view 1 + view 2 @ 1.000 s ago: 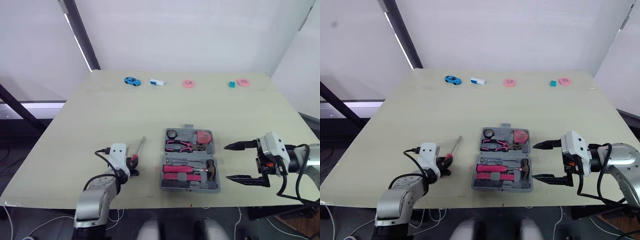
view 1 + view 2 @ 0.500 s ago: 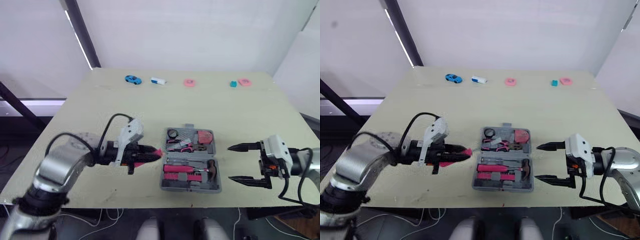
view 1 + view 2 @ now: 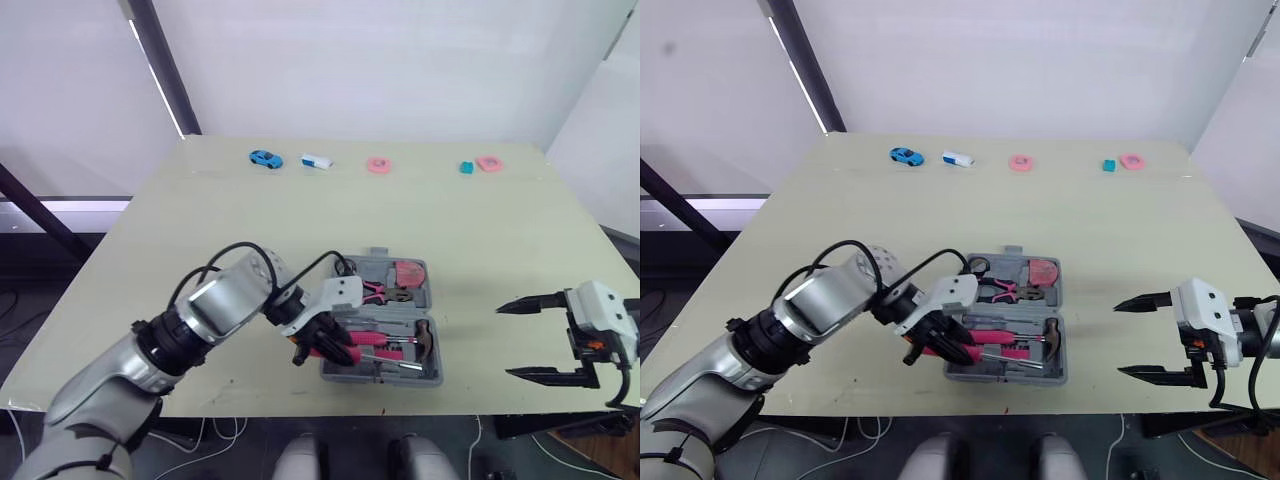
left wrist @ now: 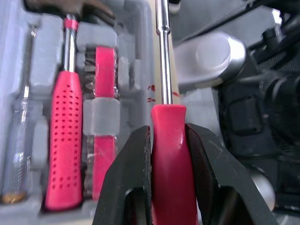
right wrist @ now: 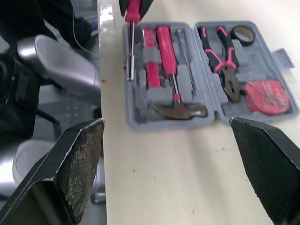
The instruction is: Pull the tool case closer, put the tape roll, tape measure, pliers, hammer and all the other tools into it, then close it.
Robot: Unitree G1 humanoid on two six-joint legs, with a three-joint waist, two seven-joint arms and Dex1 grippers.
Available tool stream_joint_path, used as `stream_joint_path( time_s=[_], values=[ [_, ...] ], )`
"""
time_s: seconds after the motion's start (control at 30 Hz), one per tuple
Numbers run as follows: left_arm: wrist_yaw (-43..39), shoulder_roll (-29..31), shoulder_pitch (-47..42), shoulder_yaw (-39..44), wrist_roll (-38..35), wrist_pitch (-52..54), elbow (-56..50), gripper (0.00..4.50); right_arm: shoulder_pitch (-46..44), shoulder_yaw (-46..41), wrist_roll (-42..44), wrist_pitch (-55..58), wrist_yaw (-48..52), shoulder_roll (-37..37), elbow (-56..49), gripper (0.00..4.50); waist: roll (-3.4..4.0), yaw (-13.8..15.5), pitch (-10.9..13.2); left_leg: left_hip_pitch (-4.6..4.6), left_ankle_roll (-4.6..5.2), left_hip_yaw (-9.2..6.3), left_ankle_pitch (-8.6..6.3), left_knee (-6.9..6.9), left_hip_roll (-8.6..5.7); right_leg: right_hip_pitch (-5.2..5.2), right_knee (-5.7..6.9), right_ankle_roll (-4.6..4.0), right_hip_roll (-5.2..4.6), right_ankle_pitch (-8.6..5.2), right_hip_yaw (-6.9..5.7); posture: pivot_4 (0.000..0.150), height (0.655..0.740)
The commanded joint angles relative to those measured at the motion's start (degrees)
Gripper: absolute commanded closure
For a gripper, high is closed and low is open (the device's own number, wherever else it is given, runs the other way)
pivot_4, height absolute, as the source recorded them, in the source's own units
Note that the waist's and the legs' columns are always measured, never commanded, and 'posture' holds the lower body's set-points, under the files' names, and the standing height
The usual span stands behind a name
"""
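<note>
Screwdriver hangs in left jaws over the open tool case.

L arm: silver-grey rounded shells, blk ribbed joint partway along, thin blk cable looping over the forearm to a white boxy wrist block. L jaws: 2 glossy blk fingers, broad at base, tapering. R arm: grey shell w/ blk cable alongside, white rounded wrist module, small orange mark on its blk bracket. R jaws: 2 long blk fingers, pointed tips; inner pads grainy, speckled.
</note>
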Motion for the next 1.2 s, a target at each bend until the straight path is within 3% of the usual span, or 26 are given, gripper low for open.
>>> stream_joint_path(
  time_s=[0.03,0.4,0.77,1.2],
  values=[
    [0.63,-1.56,-1.43,-1.84,1.86,0.52,0.64,3.84,0.46,-2.88,0.78,-0.51,0.51,-0.88,-0.74,0.00,0.00,-0.17,0.00,0.00,0.00,-0.11,0.00,0.00,0.00,0.00,0.01,0.00,0.01,0.00,0.00,0.150,0.7400],
    [3.53,-7.76,-3.88,-6.41,7.96,0.54,7.33,3.84,3.62,-5.75,0.95,0.18,-1.96,0.07,-3.58,0.00,0.00,0.12,0.00,-0.06,0.00,-0.21,0.00,0.09,-0.02,0.01,0.05,0.00,0.00,0.00,-0.06,0.150,0.7400],
    [6.73,-13.06,-3.07,-5.14,6.22,7.51,6.03,3.84,5.95,-6.44,0.46,-0.17,-4.60,1.37,-5.27,0.00,0.01,0.29,0.00,-0.07,0.00,-0.21,0.00,0.12,-0.02,0.01,0.05,0.01,0.00,0.00,-0.06,0.150,0.7400],
    [7.79,-12.57,-2.69,-5.51,5.49,5.58,6.74,3.84,6.78,-5.97,0.37,-0.32,-5.95,1.86,-6.17,0.00,0.02,0.82,-0.01,-0.13,0.00,-0.26,0.00,0.19,-0.07,0.02,0.06,0.01,0.00,0.01,-0.03,0.150,0.7400]
  ],
)
